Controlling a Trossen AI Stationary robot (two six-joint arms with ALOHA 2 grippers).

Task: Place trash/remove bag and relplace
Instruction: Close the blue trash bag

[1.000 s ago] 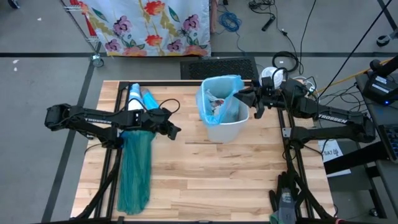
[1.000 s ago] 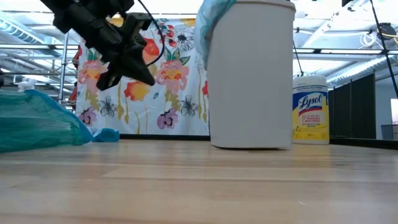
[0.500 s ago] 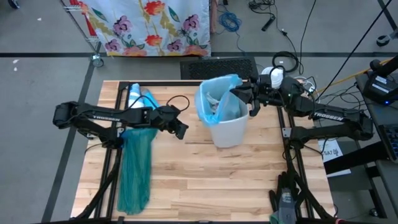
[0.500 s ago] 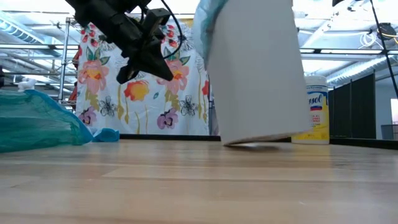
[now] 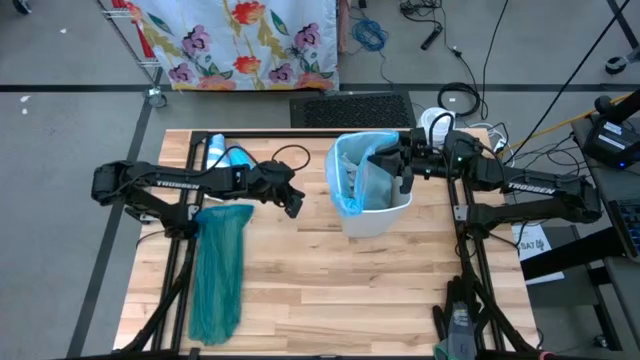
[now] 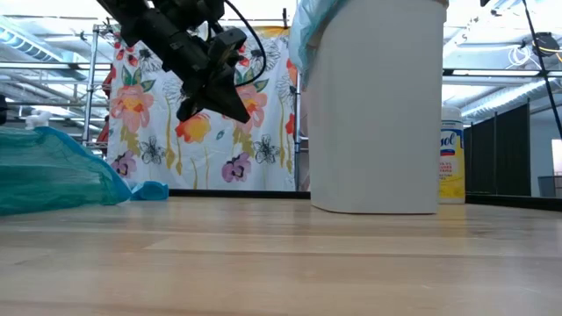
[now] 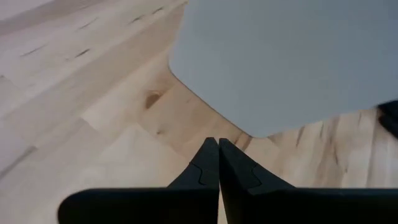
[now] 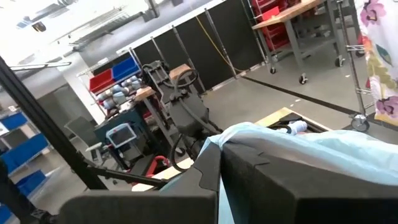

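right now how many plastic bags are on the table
2. A pale blue bag lines the white bin; a teal bag lies flat on the table's left. Others may be hidden.

high: overhead, straight down, whole table (image 5: pixel 300 300) | low: tabletop level, facing room | left wrist: close on white bin (image 7: pixel 292 56) | right wrist: across bag (image 8: pixel 298 146) | shared: bin, high+low

Pale blue bag (image 5: pixel 352 180) lining white bin (image 5: pixel 378 214), trash (image 5: pixel 349 172) inside.
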